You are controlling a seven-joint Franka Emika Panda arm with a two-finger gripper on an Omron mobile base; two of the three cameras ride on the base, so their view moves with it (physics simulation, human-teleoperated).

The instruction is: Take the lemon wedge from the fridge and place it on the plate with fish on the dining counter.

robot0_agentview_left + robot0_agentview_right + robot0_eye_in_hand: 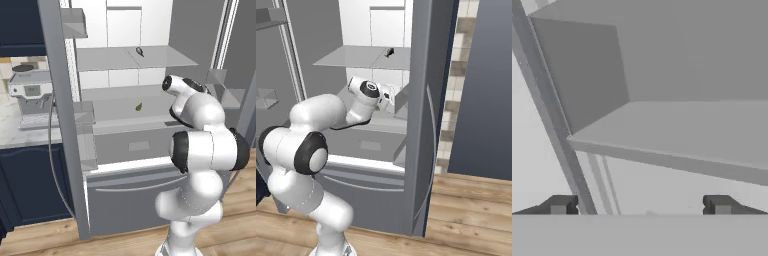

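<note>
fridge [125, 165] doors wide open, lemon wedge [138, 106] lying on the middle shelf [115, 107], arm reaching in to its right; pincer [640, 205] spread apart, empty, facing a grey shelf.

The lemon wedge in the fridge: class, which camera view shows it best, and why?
The left base view: the lemon wedge lies unobstructed on a grey shelf of the open fridge, left of the arm. In the right base view the arm covers that shelf; the hand view faces bare shelving.
</note>
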